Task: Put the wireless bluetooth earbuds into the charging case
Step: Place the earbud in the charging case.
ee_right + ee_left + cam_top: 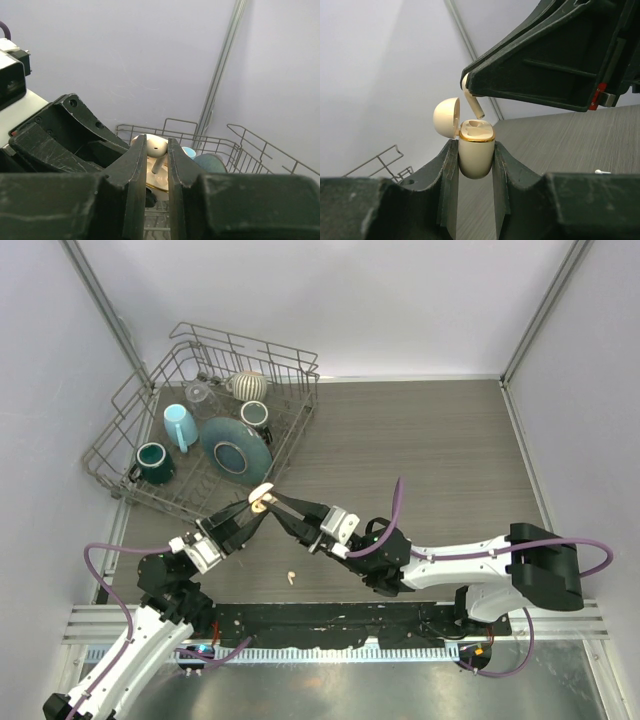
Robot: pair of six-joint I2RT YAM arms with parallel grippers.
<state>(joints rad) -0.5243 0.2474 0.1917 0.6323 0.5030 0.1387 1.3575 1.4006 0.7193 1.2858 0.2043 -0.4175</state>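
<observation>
left gripper (475, 146) clamps the cream charging case (476, 157) upright between its fingers, lid flipped open and a gold band at its mouth. right gripper (156, 146) pinches one earbud (473, 102) narrowly, stem down, just above that mouth. a second earbud (291, 578) lies on the table (430, 460), in front of both fingertips. beyond them stands a wire dish rack (244, 341) with mugs (153, 462) and a plate (237, 445).

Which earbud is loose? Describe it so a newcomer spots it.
On the wood-grain table, look near the front edge, left of centre. The loose earbud lies there, a tiny white speck on bare wood. The other earbud is pinched in the right fingers above the case.
</observation>
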